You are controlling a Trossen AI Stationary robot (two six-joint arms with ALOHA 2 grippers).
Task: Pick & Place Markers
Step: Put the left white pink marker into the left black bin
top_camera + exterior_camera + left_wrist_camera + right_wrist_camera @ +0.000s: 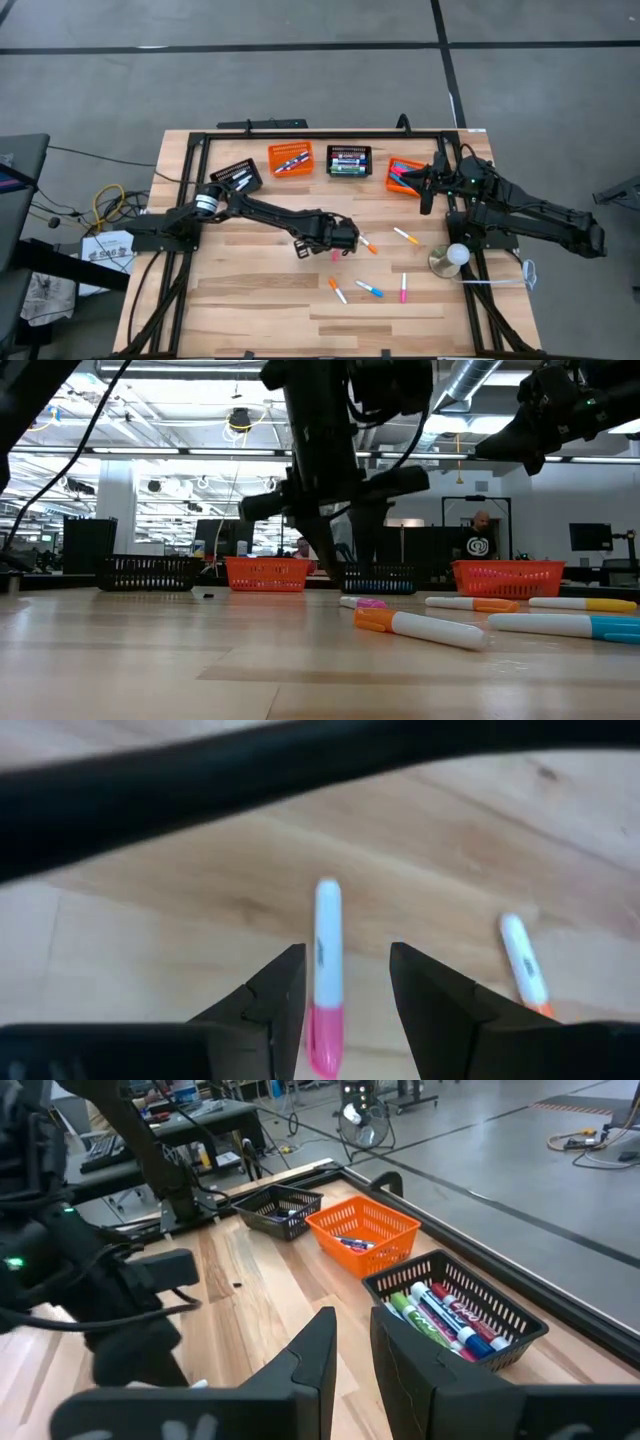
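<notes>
no lettering reads clearly; the print on the markers [440, 1312] is too small.

Four mesh baskets are sitting in a row along the far edge of the table: two black ones [236, 176] [349, 161] and two orange ones [290, 158] [403, 176]. Six loose markers are lying on the bare wood toward the right: a pink-capped one [336, 256] by the left arm's tip, two with orange caps [369, 243] [405, 236], and three more [337, 290] [369, 289] [404, 288]. Two dark arms are reaching over the table. The markers inside the baskets are too crowded to count.
</notes>
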